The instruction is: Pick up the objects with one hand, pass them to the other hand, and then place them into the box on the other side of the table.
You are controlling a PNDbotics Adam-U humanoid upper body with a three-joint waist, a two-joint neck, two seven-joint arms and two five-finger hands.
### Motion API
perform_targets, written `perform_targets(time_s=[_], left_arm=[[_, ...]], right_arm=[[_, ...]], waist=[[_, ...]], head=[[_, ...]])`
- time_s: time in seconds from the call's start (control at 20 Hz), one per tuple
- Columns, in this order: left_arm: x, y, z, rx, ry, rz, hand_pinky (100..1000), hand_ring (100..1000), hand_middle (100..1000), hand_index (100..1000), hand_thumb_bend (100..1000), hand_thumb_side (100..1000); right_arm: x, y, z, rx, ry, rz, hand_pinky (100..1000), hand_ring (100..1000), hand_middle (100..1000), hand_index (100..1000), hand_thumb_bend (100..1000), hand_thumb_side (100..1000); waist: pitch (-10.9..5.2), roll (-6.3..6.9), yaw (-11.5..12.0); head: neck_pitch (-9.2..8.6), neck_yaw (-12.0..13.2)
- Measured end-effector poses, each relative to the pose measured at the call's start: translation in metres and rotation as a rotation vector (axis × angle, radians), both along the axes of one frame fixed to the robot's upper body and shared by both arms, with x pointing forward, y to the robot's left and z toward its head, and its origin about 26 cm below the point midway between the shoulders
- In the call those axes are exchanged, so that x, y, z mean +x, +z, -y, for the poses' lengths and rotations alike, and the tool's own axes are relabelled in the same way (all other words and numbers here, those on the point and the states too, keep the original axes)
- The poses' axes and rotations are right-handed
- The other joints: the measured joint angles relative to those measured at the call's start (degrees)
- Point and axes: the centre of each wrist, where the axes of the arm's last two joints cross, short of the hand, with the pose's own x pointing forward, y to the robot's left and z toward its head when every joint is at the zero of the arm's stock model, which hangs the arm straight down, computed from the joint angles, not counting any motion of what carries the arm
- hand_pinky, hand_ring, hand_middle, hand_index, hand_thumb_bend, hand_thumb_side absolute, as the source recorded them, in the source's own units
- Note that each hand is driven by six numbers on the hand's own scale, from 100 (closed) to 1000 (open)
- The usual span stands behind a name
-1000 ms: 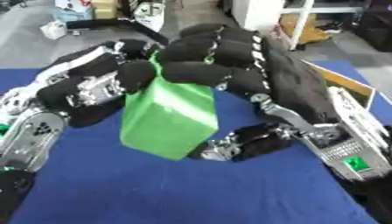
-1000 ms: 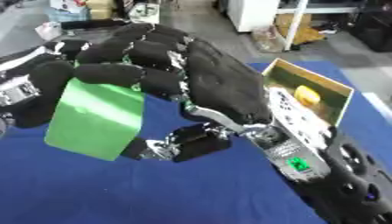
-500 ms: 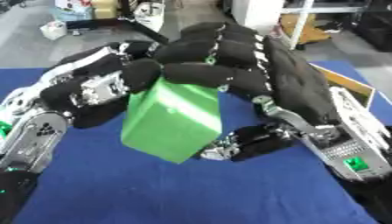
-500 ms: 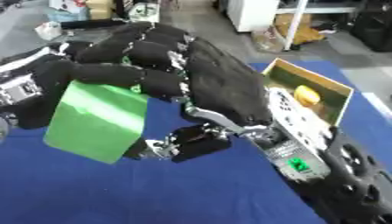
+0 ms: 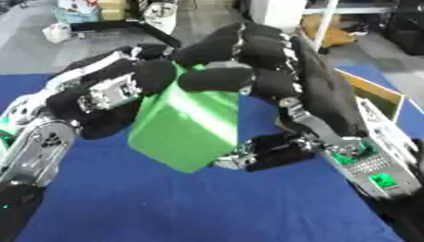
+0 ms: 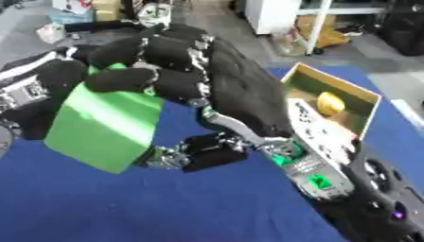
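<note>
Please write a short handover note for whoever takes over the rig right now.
Right hand: fingers curled over the top of the green block, thumb under it.
Left hand: curled round the block's left side.
The block is held above the blue table, in both hands, mid-pass.
The box stands at the table's right edge, with a yellow object inside.
Left: let one hand release, then place the block in the box.

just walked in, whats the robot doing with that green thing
It is mid hand-over. Both hands hold a green block above the blue table: the right hand has its fingers curled over the top and its thumb under the lower edge, while the left hand grips the block's left side. An open box with something yellow inside waits at the right.
</note>
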Motion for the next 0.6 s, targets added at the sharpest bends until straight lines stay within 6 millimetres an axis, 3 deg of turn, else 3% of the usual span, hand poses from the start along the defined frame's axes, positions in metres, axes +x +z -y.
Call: perform_targets(time_s=[0.1, 0.2, 0.3, 0.35, 0.45, 0.6], left_arm=[[0.002, 0.0, -0.001, -0.003, 0.006, 0.001, 719, 565, 535, 663, 199, 404], [0.004, -0.002, -0.003, -0.007, 0.015, 0.001, 725, 583, 557, 682, 327, 481], [0.006, -0.005, -0.005, -0.006, 0.029, 0.0, 731, 597, 575, 695, 390, 524], [0.008, -0.007, -0.007, -0.005, 0.04, 0.002, 736, 611, 590, 705, 488, 579], [0.012, -0.013, -0.013, 0.013, 0.076, 0.008, 749, 640, 619, 720, 598, 645], [0.02, -0.02, -0.026, 0.03, 0.155, 0.03, 765, 672, 653, 737, 656, 679]], right_arm=[[0.0, -0.002, 0.0, 0.033, 0.002, -0.015, 655, 541, 383, 477, 298, 149], [0.001, -0.002, 0.0, 0.063, 0.0, -0.02, 652, 538, 381, 474, 293, 148], [0.001, -0.002, 0.0, 0.083, -0.001, -0.023, 652, 539, 381, 475, 291, 149], [0.001, -0.003, 0.001, 0.089, -0.003, -0.023, 651, 539, 383, 476, 291, 149], [0.002, -0.001, 0.003, 0.111, -0.011, -0.027, 646, 536, 383, 473, 289, 148], [0.004, -0.004, 0.01, 0.132, -0.037, -0.055, 639, 532, 380, 467, 290, 147]], waist=[[0.0, 0.0, -0.03], [0.0, 0.0, -0.07], [0.0, 0.0, -0.08], [0.0, 0.0, -0.1], [0.0, 0.0, -0.14], [0.0, 0.0, -0.16]], head=[[0.0, 0.0], [0.0, 0.0], [0.0, -0.01], [0.0, -0.01], [0.0, -0.01], [0.0, -0.04]])
